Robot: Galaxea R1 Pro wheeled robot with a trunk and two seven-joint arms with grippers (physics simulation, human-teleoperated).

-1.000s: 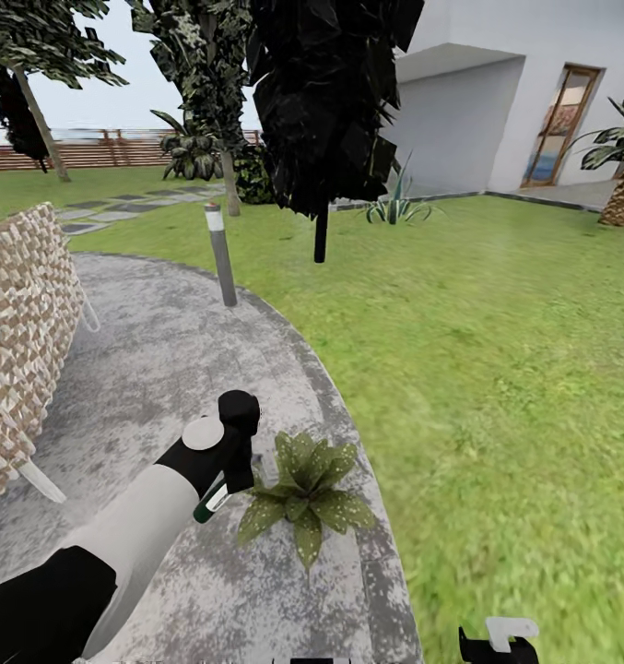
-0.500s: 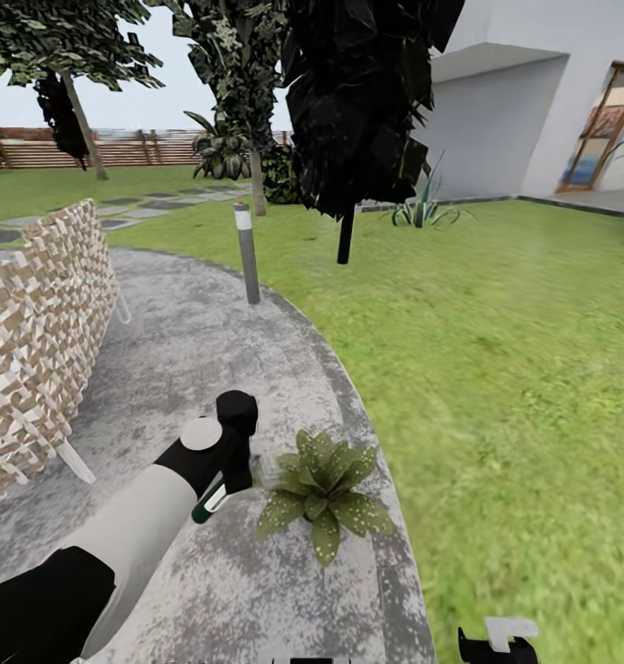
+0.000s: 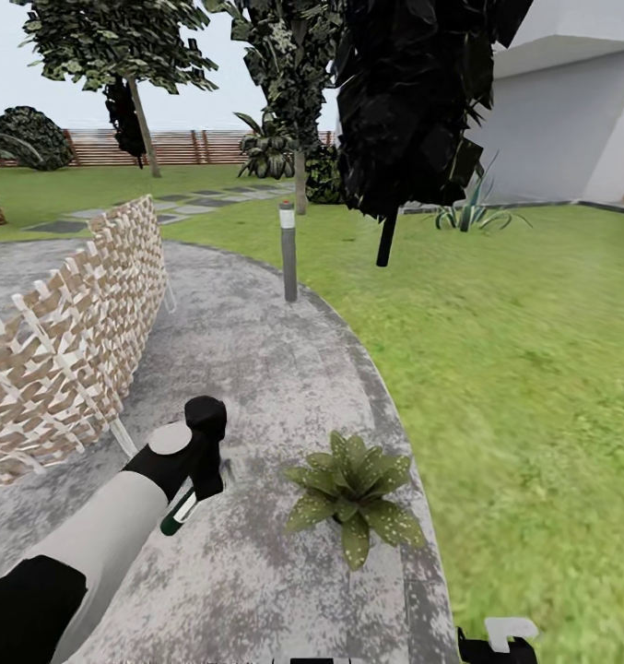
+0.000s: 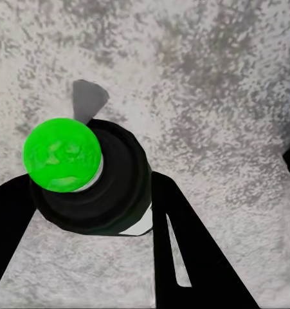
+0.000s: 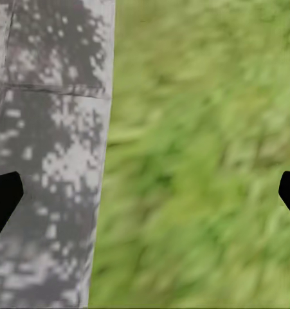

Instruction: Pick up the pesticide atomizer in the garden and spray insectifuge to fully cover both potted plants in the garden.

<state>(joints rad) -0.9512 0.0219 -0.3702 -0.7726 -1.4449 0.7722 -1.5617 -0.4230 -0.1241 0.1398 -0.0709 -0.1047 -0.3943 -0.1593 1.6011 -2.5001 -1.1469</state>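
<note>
The left gripper (image 3: 204, 472) is clenched on the pesticide atomizer (image 3: 179, 515), whose dark green end pokes out below the fingers; the bottle hangs over the patio (image 3: 256, 369), near 1 potted plant (image 3: 353, 493). It looks light, rigid and smooth, likely slippery, so a firm grip around the middle of the body suits it. No label or writing can be read. The right gripper (image 5: 145, 193) hangs spread wide over the lawn (image 3: 514, 369) edge.
</note>
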